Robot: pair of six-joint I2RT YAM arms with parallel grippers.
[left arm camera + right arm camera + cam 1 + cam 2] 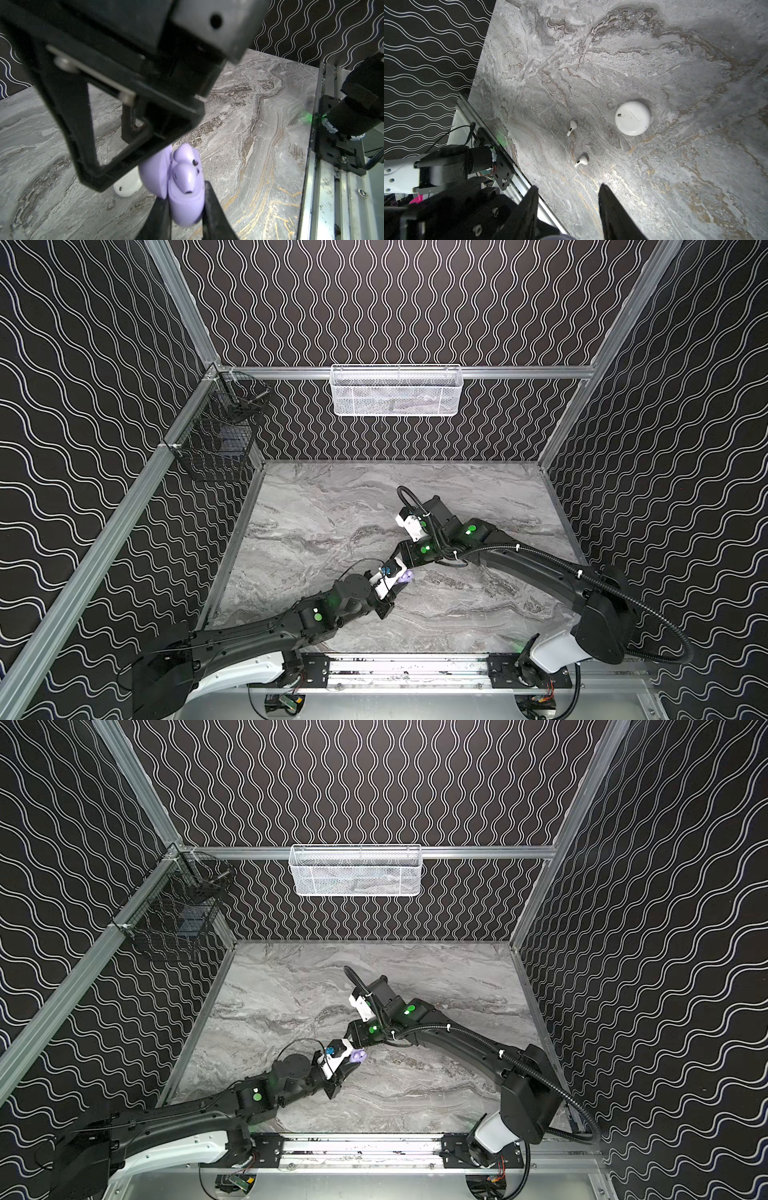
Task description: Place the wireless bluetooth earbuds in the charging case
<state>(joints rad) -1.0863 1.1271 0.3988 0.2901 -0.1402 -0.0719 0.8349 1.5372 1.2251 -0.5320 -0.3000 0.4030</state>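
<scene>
Below centre in both top views, my left gripper [186,197] is clamping the open lilac case [406,575], with both lilac earbuds [185,176] seated in it. My right arm [519,560] is reaching in from the right. My right gripper [569,187] is hovering half-open and empty over the shut white case [632,118] and two loose white earbuds [572,127], which I judge light, slick and best pinched at the stem.
</scene>
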